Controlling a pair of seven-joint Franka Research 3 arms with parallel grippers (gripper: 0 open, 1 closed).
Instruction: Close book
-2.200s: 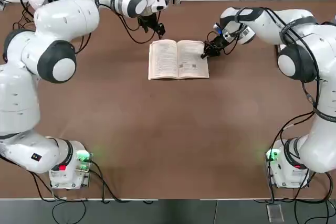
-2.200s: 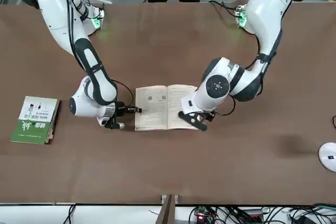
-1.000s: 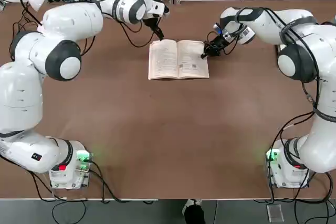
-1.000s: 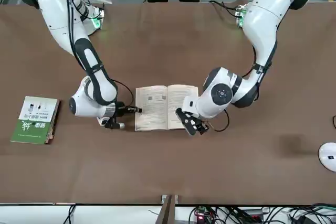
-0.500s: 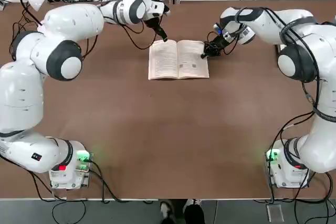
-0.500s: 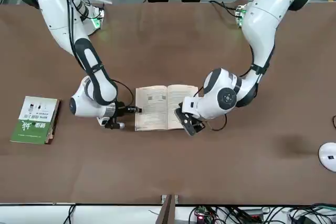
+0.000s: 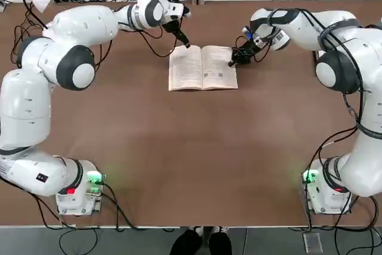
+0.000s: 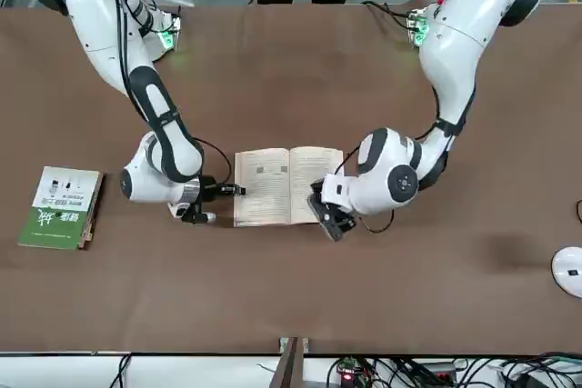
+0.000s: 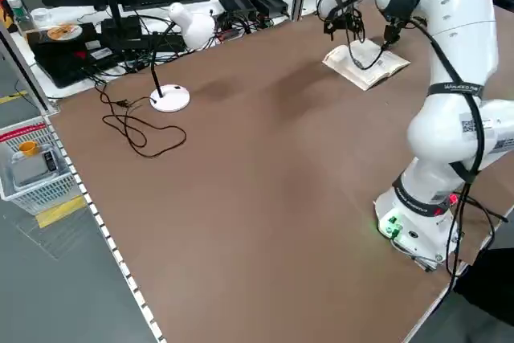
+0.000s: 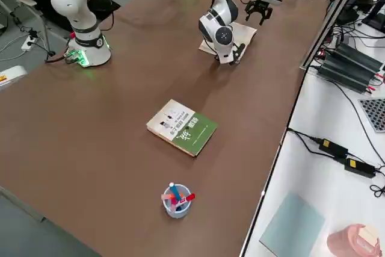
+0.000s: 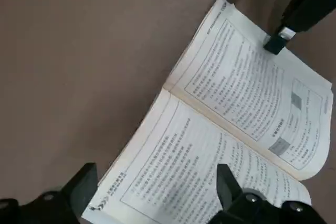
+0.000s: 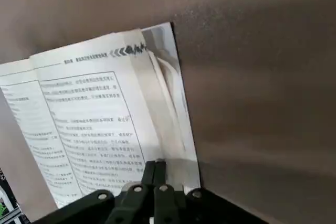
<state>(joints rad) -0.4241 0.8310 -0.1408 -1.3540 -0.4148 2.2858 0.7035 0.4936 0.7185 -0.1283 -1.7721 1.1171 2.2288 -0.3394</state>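
1. Cream pages face up: the book (image 7: 203,68) lies open on the table (image 7: 197,147), so closing remains undone.
2. My left gripper (image 11: 160,187) is open by one page's edge.
3. My right gripper (image 12: 156,167), fingers together, is at the other page's edge.

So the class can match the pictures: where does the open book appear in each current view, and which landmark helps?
Top: open book, upper centre.
Front: centre.
Left side: upper right.
Right side: top, right of centre, partly hidden.
Left wrist: centre to lower right.
Right wrist: lower left.
Shared landmark: the brown tabletop around the book, visible in all six.
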